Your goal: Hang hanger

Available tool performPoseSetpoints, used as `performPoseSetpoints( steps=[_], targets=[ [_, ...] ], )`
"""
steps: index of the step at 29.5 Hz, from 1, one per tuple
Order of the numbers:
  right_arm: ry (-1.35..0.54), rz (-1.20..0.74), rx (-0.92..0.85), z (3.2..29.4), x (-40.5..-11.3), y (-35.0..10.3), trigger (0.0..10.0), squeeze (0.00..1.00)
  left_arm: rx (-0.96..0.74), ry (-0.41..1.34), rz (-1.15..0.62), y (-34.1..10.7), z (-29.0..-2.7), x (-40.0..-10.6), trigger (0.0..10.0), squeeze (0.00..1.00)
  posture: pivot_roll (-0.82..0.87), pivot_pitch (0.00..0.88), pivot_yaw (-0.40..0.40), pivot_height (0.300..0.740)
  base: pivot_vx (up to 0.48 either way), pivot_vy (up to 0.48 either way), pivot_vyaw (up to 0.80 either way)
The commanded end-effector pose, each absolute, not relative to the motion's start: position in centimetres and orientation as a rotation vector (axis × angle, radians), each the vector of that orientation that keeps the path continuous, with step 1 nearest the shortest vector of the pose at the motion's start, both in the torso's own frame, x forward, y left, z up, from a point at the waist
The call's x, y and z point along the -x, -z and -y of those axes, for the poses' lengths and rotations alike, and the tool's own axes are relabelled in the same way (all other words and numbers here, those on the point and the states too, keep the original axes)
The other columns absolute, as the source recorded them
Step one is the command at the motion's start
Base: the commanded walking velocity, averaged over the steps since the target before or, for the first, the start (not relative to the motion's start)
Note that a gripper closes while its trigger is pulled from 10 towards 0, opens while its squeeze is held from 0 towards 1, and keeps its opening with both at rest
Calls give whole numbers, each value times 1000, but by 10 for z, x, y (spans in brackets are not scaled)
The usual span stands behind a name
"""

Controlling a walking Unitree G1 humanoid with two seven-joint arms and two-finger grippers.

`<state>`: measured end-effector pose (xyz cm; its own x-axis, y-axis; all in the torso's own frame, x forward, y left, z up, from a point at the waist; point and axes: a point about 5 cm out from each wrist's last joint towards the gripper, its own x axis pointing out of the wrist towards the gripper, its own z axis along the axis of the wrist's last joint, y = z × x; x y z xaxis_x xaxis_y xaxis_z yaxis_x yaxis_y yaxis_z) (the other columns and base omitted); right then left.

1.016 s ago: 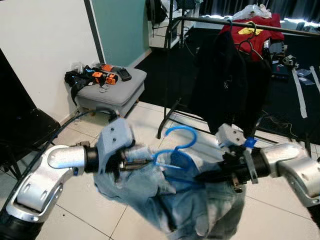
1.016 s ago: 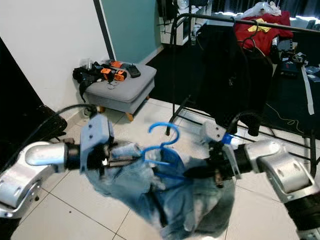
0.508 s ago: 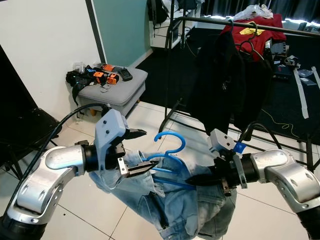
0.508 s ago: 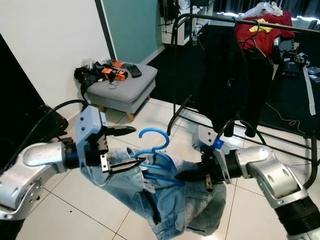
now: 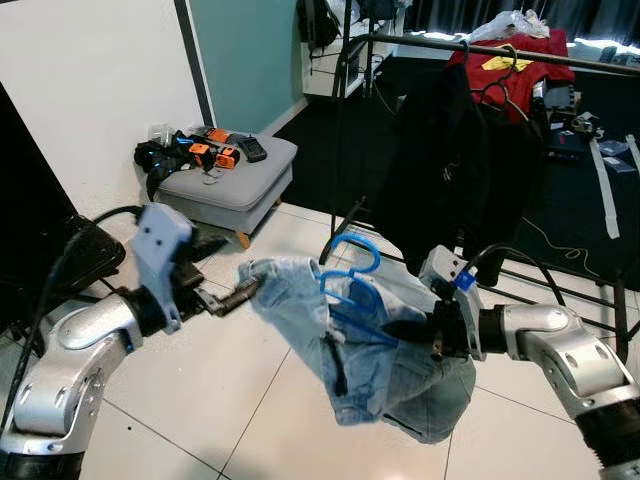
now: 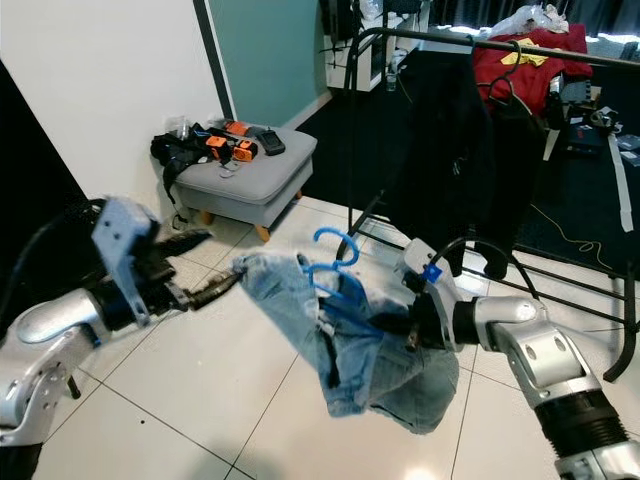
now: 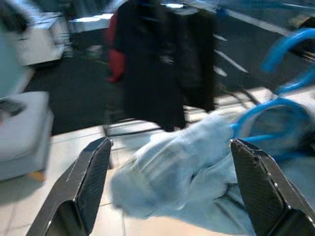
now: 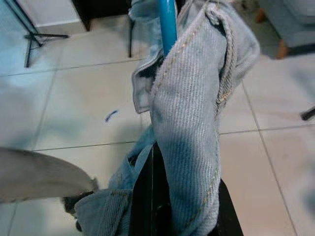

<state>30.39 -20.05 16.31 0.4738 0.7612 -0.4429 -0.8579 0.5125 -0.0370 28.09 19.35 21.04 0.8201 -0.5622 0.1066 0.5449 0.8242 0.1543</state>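
Above the white tiled floor (image 5: 250,400), the right gripper (image 5: 425,329) is clamped on the blue plastic hanger (image 5: 350,290) draped with light blue denim jeans (image 5: 380,370), carrying it alone in mid-air, well short of the black clothes rail (image 5: 480,45) behind. Beside the denim, the left gripper (image 7: 167,187) hangs with fingers spread, grasping nothing. Judging by this, the carry step is in hand; next the hook must rise over the rail.

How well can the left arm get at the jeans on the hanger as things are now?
Probably well. The left gripper is open, pointed at the near edge of the jeans, with nothing between them. The right gripper holds the jeans and blue hanger up off the floor.
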Motion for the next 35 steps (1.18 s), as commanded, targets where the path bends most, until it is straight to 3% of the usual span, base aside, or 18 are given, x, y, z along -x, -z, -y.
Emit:
performPoseSetpoints(
  steps=[1,6,11,14,16,21,25,32,33,34,35],
  targets=[
    [-979,-329,269,200,-309,-173,0,0,-89,518,143,-205,-202,-281,10000,0,-46,69,31,740,0,0,0],
    [-749,-300,206,208,-326,-162,0,0,33,297,96,-177,-214,-279,10000,0,-49,70,35,740,0,0,0],
    [-596,-287,123,209,-331,-147,0,0,11,82,-45,-143,-221,-276,10000,0,-40,71,41,740,0,0,0],
    [-596,-287,123,209,-331,-147,0,0,11,82,-45,-143,-221,-276,10000,0,-40,71,41,740,0,0,0],
    [-474,-297,58,208,-329,-129,0,0,55,23,-122,-121,-217,-262,10000,0,-24,76,26,740,0,0,0],
    [-354,-311,21,208,-324,-111,0,0,96,19,-130,-112,-210,-249,10000,0,-17,78,21,740,0,0,0],
    [-291,-285,-8,204,-321,-100,0,0,181,126,-110,-109,-197,-242,10000,0,-8,73,22,740,0,0,0],
    [-195,-226,-39,208,-325,-105,118,0,290,128,-70,-110,-194,-241,10000,0,-8,74,19,740,0,0,0],
    [-179,-217,-38,208,-324,-106,3294,0,320,113,-63,-110,-196,-240,10000,0,-8,75,19,740,0,0,0],
    [-162,-212,-48,209,-324,-106,9804,0,343,101,-54,-110,-198,-240,10000,0,-12,74,21,740,0,0,0],
    [-162,-212,-48,209,-324,-106,9804,0,343,101,-54,-110,-198,-240,10000,0,-12,74,21,740,0,0,0]
  ],
)
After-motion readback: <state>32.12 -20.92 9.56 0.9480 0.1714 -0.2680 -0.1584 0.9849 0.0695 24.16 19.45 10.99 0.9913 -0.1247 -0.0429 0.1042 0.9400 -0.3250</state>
